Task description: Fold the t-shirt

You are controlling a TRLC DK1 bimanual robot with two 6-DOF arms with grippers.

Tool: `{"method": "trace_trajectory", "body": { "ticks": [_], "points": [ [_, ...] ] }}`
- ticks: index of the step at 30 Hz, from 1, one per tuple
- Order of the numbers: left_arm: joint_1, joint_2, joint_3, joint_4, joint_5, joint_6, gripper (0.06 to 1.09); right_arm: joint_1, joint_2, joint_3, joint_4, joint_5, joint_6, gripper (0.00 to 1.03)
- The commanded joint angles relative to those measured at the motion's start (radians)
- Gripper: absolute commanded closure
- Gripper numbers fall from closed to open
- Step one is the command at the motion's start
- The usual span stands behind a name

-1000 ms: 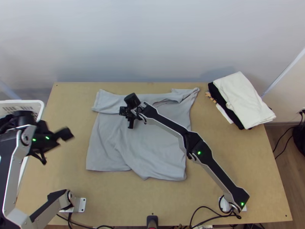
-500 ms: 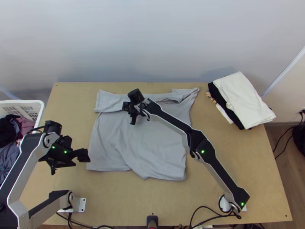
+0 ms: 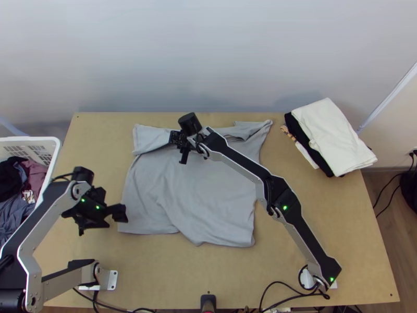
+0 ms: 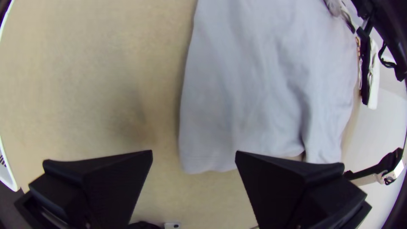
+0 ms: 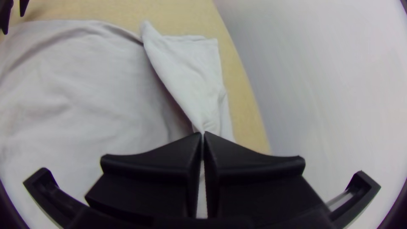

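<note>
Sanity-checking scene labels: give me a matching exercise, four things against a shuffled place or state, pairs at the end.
1. Left gripper
2. Right gripper
3. T-shirt
4. White basket

A. Grey, spread out, a strip along its far side folded over
B. At the top view's left edge, with clothes inside
C. Shut on the folded-over strip
D. Open, near a corner of the grey cloth

Pairs: 1-D, 2-C, 3-A, 4-B

I see a plain light-grey t-shirt [image 3: 203,208] lying mostly spread on the tabletop [image 3: 307,224], with a band along its far side folded once toward the near side. My right end effector [image 3: 178,146] pinches that band's edge, drawing the cloth into a small peak. Shallow wrinkles cross the body, and the near hem lies uneven, with a crease running up from it
</note>
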Motion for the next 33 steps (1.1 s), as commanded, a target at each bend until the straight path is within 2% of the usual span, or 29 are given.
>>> {"method": "trace_trajectory", "body": {
  "ticks": [1, 5, 8, 12, 15, 16, 17, 18, 26, 28, 30, 33],
  "points": [
    [-0.01, 0.023, -0.034, 0.011, 0.003, 0.003, 0.22, -0.009, -0.051, -0.03, 0.0, 0.001, 0.007, 1.0],
    [-0.015, 0.059, -0.048, 0.036, 0.005, -0.001, 0.33, -0.01, -0.059, -0.039, -0.001, 0.001, 0.007, 1.0],
    [-0.017, 0.089, -0.052, 0.059, 0.005, -0.007, 0.35, -0.012, -0.067, -0.045, -0.003, 0.001, 0.007, 1.0],
    [-0.012, 0.133, -0.052, 0.117, 0.003, -0.033, 0.67, -0.015, -0.074, -0.053, -0.006, 0.001, 0.007, 1.0],
    [-0.012, 0.162, -0.054, 0.129, 0.005, -0.034, 0.75, -0.018, -0.081, -0.053, -0.01, 0.001, 0.01, 1.0],
    [-0.015, 0.165, -0.056, 0.131, 0.005, -0.033, 0.83, -0.019, -0.084, -0.053, -0.012, 0.001, 0.016, 1.0],
    [-0.017, 0.165, -0.056, 0.143, 0.006, -0.034, 1.0, -0.024, -0.088, -0.053, -0.014, 0.001, 0.024, 1.0],
    [-0.017, 0.164, -0.052, 0.157, 0.006, -0.047, 1.04, -0.027, -0.093, -0.053, -0.02, 0.001, 0.033, 1.0],
    [0.06, 0.092, 0.061, 0.154, -0.006, -0.06, 1.04, -0.09, -0.188, -0.058, -0.119, 0.001, 0.145, 1.0],
    [0.08, 0.075, 0.11, 0.163, -0.037, -0.079, 1.04, -0.111, -0.216, -0.059, -0.175, 0.013, 0.159, 1.0],
    [0.088, 0.067, 0.167, 0.164, -0.058, -0.079, 1.04, -0.141, -0.266, -0.076, -0.241, 0.016, 0.219, 1.0],
    [0.078, 0.038, 0.23, 0.215, -0.172, -0.079, 1.04, -0.185, -0.39, -0.202, -0.233, 0.018, 0.297, 1.0]
  ]
}}
